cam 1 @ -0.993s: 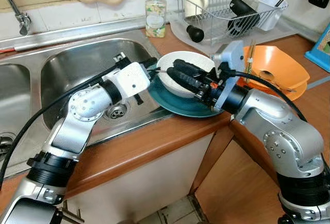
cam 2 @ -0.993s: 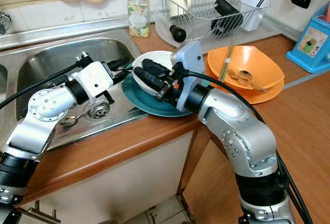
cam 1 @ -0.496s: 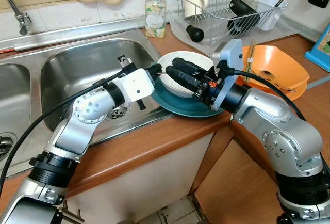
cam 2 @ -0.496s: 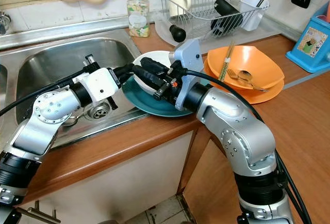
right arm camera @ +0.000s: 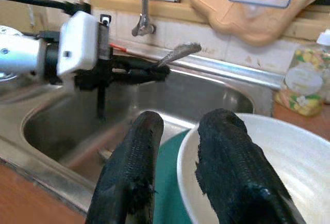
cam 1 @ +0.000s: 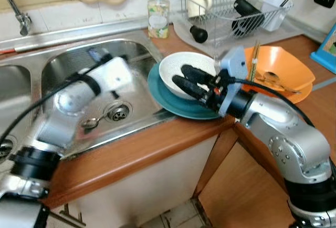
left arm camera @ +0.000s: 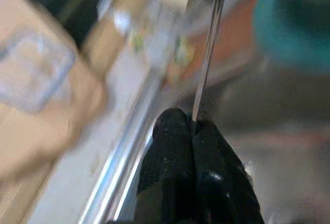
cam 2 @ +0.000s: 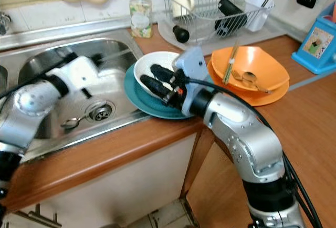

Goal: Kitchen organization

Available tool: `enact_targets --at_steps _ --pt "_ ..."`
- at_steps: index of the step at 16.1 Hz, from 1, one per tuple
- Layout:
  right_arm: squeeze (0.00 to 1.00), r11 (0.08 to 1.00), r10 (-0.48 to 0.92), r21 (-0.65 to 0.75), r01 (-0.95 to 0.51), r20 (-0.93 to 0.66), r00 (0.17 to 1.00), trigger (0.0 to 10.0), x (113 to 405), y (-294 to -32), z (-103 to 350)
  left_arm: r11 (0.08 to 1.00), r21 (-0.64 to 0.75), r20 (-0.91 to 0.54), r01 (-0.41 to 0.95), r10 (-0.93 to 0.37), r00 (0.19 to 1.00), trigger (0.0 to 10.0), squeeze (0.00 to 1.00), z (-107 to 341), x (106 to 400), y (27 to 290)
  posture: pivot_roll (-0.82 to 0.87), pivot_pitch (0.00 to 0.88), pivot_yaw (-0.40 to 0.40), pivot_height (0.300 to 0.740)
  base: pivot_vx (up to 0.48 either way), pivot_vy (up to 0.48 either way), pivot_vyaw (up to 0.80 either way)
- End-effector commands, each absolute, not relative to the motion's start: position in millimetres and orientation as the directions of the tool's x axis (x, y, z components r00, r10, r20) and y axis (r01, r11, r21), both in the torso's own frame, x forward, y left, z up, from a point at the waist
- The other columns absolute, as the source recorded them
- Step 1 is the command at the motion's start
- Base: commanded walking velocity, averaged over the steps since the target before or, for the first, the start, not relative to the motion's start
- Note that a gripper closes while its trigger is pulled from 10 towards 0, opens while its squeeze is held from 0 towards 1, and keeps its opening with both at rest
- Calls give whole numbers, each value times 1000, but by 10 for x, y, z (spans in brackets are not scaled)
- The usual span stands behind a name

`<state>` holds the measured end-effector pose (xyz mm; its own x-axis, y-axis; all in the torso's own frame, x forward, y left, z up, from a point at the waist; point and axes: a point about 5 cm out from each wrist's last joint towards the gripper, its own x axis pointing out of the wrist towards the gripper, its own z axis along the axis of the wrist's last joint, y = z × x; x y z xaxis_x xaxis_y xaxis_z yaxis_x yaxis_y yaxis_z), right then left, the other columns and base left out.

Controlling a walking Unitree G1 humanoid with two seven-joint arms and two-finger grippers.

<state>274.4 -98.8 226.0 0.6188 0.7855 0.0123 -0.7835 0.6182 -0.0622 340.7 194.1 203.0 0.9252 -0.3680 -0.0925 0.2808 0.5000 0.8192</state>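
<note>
A white bowl point(cam 1: 181, 65) sits on a teal plate point(cam 1: 163, 94) at the counter's edge beside the sink. My right gripper point(cam 1: 191, 81) is open above the bowl, with its fingers apart. My left gripper point(right arm camera: 149, 73), blurred with motion, is over the sink basin point(cam 1: 79, 65). It is shut on a thin silver utensil point(left arm camera: 209, 53) whose end sticks out past the fingertips point(right arm camera: 178, 52).
A spoon point(cam 1: 92, 123) lies in the sink by the drain point(cam 1: 119, 113). Behind the plate stand a soap bottle point(cam 1: 158, 12) and a wire dish rack point(cam 1: 231, 7). Stacked orange bowls point(cam 1: 281, 70) with chopsticks and a spoon sit right of my right wrist.
My left gripper has swung away from the white bowl and back over the sink, carrying the silver utensil. The right gripper has stayed above the bowl.
</note>
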Motion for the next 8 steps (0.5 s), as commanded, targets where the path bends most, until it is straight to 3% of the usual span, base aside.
enact_targets --at_steps 1,2,3,4,8 --pt "0 602 798 -92 -793 21 603 10000 2678 -973 2304 490 824 -165 285 -274 947 0 0 1951 3464 2091 -115 0 27 740 0 0 0" --pt "0 592 805 -97 -800 14 594 10000 2655 -965 2290 487 817 -224 309 -225 948 1216 0 1866 3490 2159 -115 0 27 740 0 0 0" --pt "0 580 813 -97 -809 3 582 10000 2637 -954 2275 473 820 -272 323 -175 946 4549 0 1779 3530 2218 -121 0 29 740 0 0 0" --pt "0 575 817 -95 -813 -1 577 10000 2629 -950 2269 483 813 -291 324 -145 946 10000 0 1742 3549 2250 -123 0 30 740 0 0 0" --pt "0 573 814 -100 -813 -45 579 10000 2583 -966 2188 518 715 -507 470 -80 858 10000 0 1362 3529 2324 -134 0 40 740 0 0 0"
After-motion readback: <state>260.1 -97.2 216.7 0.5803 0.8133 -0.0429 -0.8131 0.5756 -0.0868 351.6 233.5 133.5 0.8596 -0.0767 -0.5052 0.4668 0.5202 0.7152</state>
